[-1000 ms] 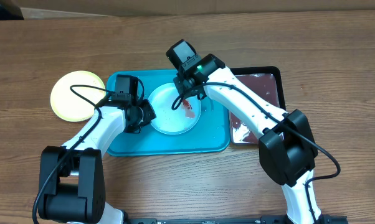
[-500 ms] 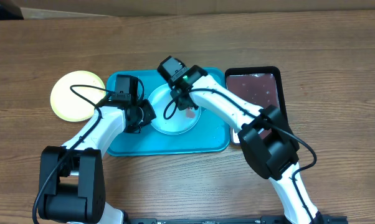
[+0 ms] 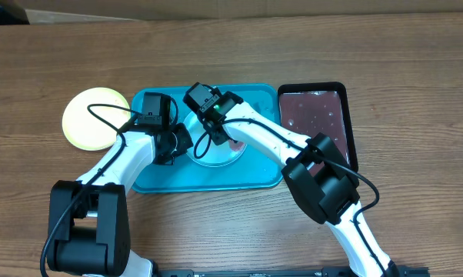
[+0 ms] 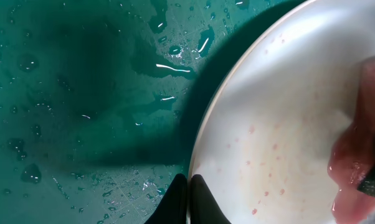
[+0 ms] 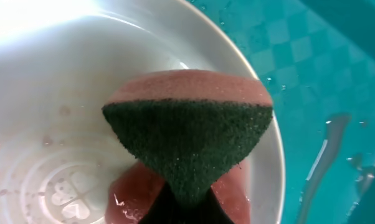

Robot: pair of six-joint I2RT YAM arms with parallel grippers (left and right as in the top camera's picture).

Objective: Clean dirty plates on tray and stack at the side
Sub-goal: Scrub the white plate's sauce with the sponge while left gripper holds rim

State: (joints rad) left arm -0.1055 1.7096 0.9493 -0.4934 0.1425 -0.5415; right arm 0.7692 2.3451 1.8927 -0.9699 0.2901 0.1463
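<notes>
Pale plate (image 3: 220, 157) flat on floor of tray (image 3: 216, 178), near tray centre; white or pale blue, not resolvable. Overhead: upper half hidden under right arm and wrist camera, 9 o'clock rim hidden under left wrist. Left wrist view: only one arc of rim and part of the well in frame, faint red-brown specks scattered over the well.

Grip at 9 o'clock rim: left fingers (image 4: 180, 202) clenched on pale plate, rim edge running in between the two black tips, tips cut off by lower frame edge.

Over the well: right fingers (image 5: 166, 218) clenched on sponge (image 5: 187, 143); only dark slivers of them visible at 6 o'clock of frame, behind the sponge. Dark green scouring face toward camera, pink body behind, pressed onto the well just inside the rim; reddish wet patch beneath. Same sponge cut off at 3 o'clock edge of left wrist view.

Embossed pattern in the well at 7 o'clock of right wrist view, too blurred to read. Tray floor wet, droplets and puddles beside plate.

Second, yellow-green plate (image 3: 93, 117) alone on bench (image 3: 370, 46) at 9 o'clock of tray, close against tray rim, contact not resolvable; smear not discernible.

Narrow black tray (image 3: 348, 115) of reddish water at 3 o'clock of tray, touching or just beside; lower end hidden by right arm.
</notes>
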